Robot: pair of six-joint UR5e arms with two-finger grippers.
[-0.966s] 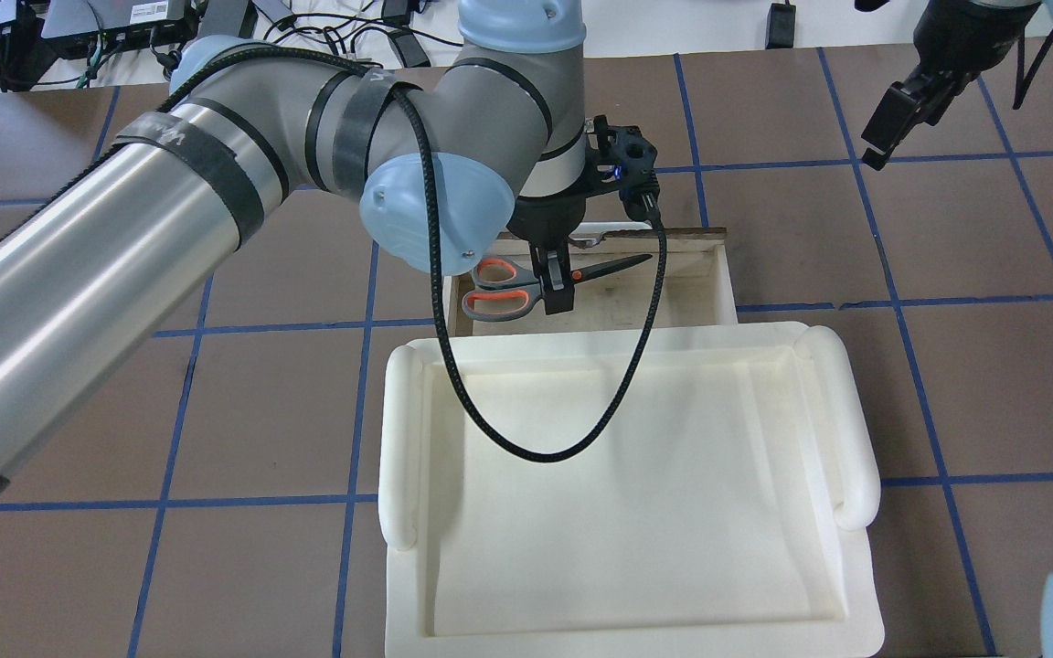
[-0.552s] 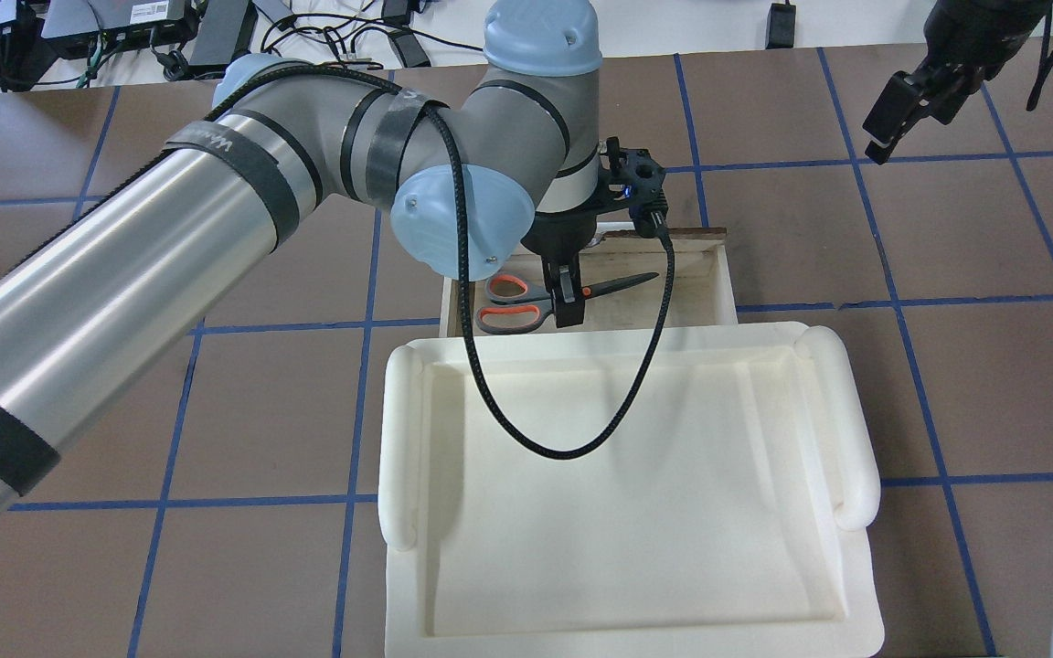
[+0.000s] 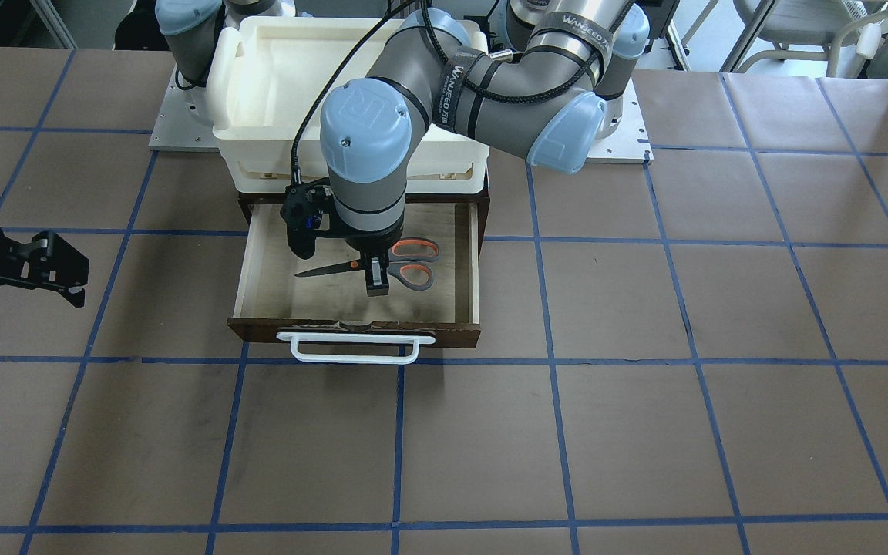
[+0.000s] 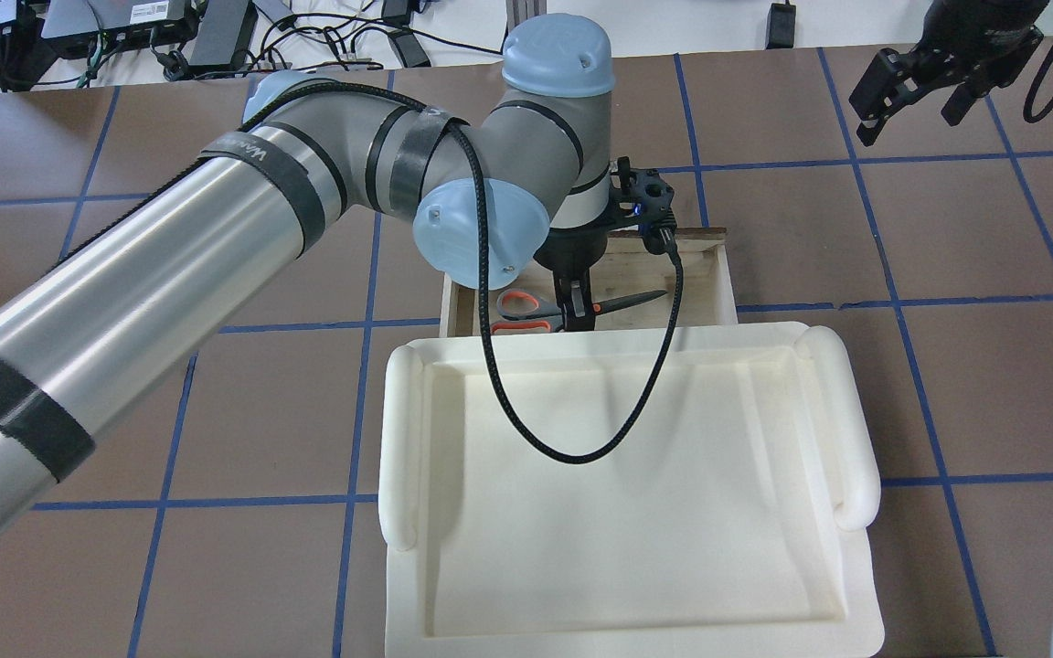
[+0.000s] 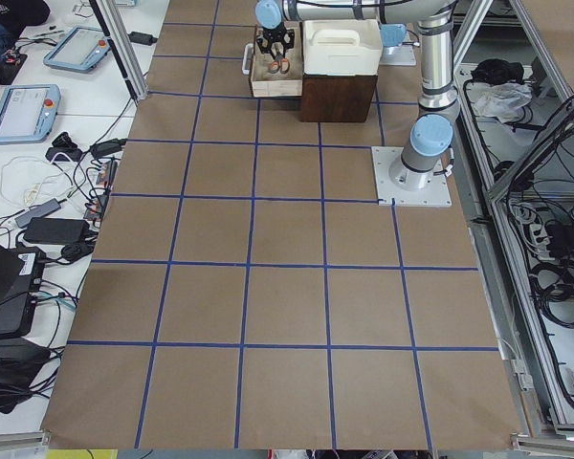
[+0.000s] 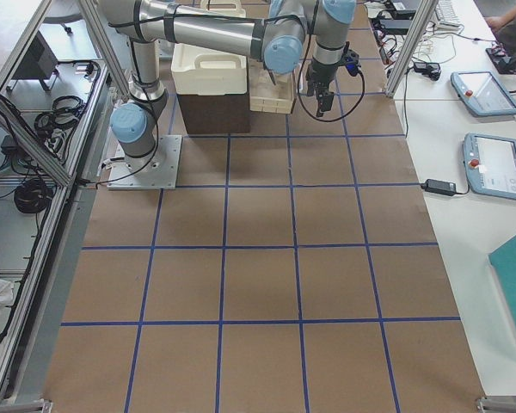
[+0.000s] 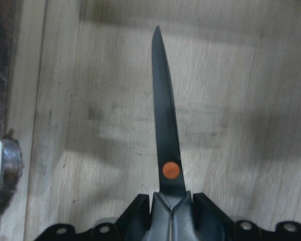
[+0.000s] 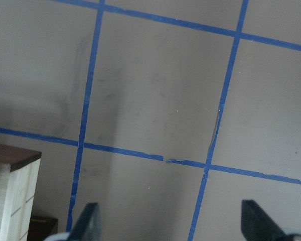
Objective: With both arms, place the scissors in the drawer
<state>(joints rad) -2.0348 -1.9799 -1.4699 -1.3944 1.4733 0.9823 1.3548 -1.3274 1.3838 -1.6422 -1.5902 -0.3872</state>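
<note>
The scissors [image 3: 336, 267], with dark blades and orange-lined grey loops, are low inside the open dark brown drawer [image 3: 359, 331] with its white bar handle [image 3: 355, 348]. My left gripper [image 3: 375, 284] is shut on them just behind the orange pivot [image 7: 171, 170]. The blades [image 7: 164, 115] point along the pale plywood floor. In the overhead view the left gripper [image 4: 579, 315] and the scissors [image 4: 632, 300] sit near the tray's edge. My right gripper [image 4: 910, 110] is open and empty, well off to the side over the brown table; it also shows in the front view [image 3: 62, 266].
A white plastic tray [image 4: 627, 493] sits on top of the drawer's cabinet and hides the drawer's rear part from above. The drawer's side wall [image 4: 724, 274] borders the scissors. The brown table with blue grid tape [image 8: 160, 155] lies under the right gripper.
My left gripper has lowered the scissors further into the drawer. My right gripper has shifted and turned at the far corner, still open.
</note>
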